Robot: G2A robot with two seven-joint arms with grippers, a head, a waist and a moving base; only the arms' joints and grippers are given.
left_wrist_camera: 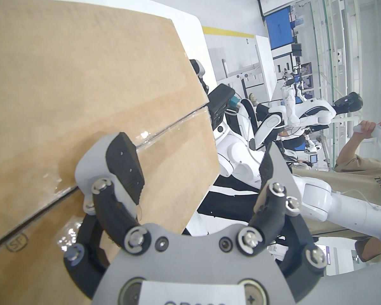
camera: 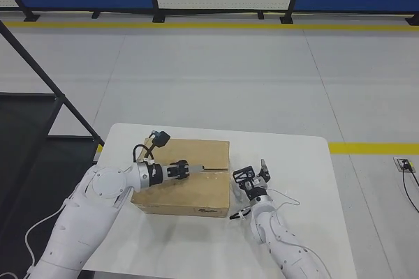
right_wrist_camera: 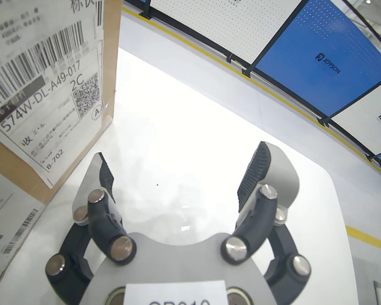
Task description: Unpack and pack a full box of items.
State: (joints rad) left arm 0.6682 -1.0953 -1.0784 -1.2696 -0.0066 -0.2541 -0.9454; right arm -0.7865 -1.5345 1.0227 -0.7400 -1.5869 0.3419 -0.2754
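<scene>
Top view: taped rectangular cardboard box (camera: pixel 195 153) on white table (camera: pixel 293 160).

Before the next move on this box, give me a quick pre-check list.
1. Box flat on the table: ok.
2. Flaps opened: not ok, the taped seam is shut.
3. Left claw open, over the box top at the seam: ok.
4. Right claw open and empty, beside the box's side with the shipping label: ok.
5. Contents inside: cannot tell.
</scene>
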